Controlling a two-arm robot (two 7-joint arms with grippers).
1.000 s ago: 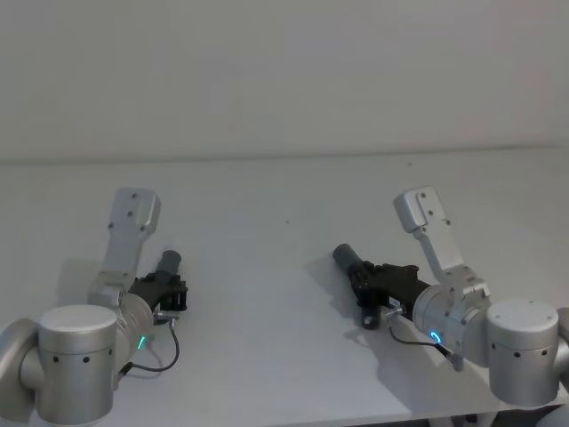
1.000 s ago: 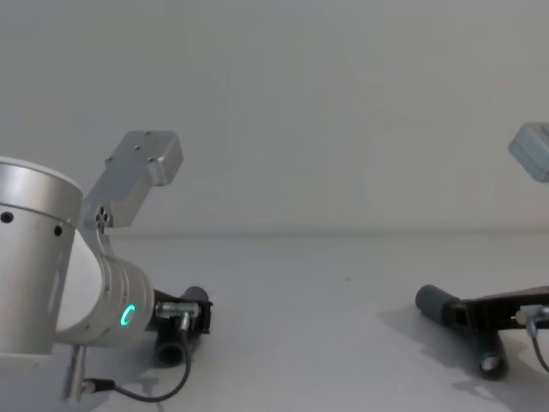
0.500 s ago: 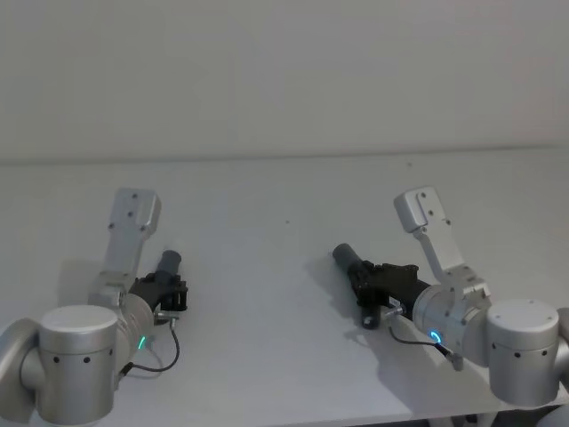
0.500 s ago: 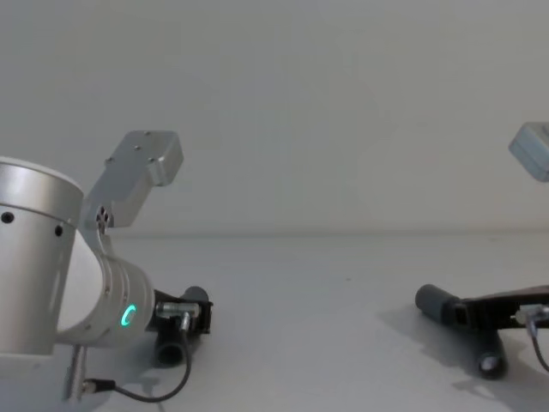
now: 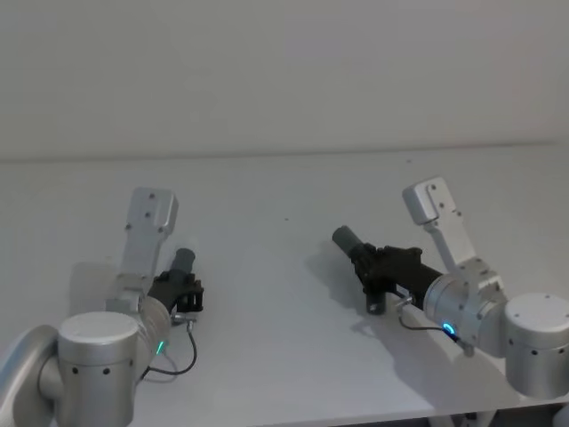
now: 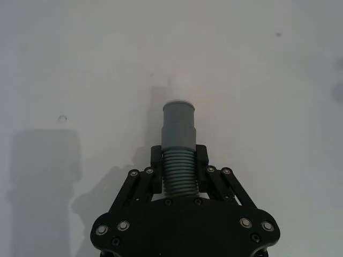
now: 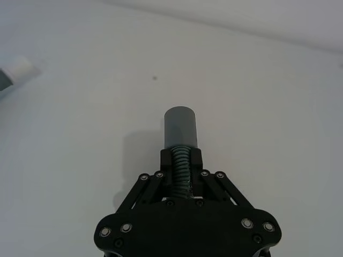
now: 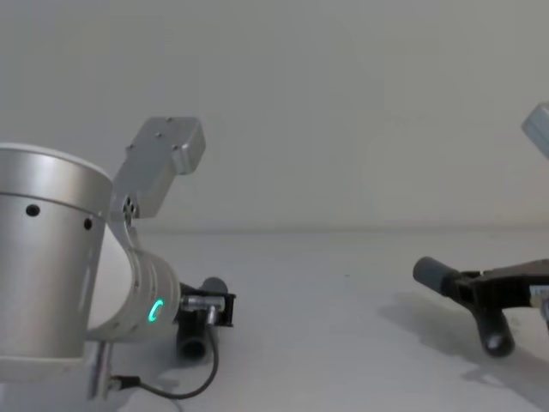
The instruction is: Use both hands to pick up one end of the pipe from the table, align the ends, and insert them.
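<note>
Left claw is pinched tight on the ribbed middle of its pipe piece. The smooth cuff pokes straight out ahead of the claw, capped by the narrower white tip. Over to the right claw: it is pressed in on the ribs of the second pipe piece, with the open grey cuff jutting forward beyond it. In the chest view the bent tail hangs below that claw. The two claws sit well apart over the counter, and the cuffs are not yet facing each other.

My read is that these pieces are light, so lifting is nothing. The ribbed section looks soft, though, and should flex if the push comes off-axis. The smooth cuffs look slippery, so the ribs just behind the cuff are the place to hold, as both claws do. Lining up the white tip with the open mouth is the tricky part.
</note>
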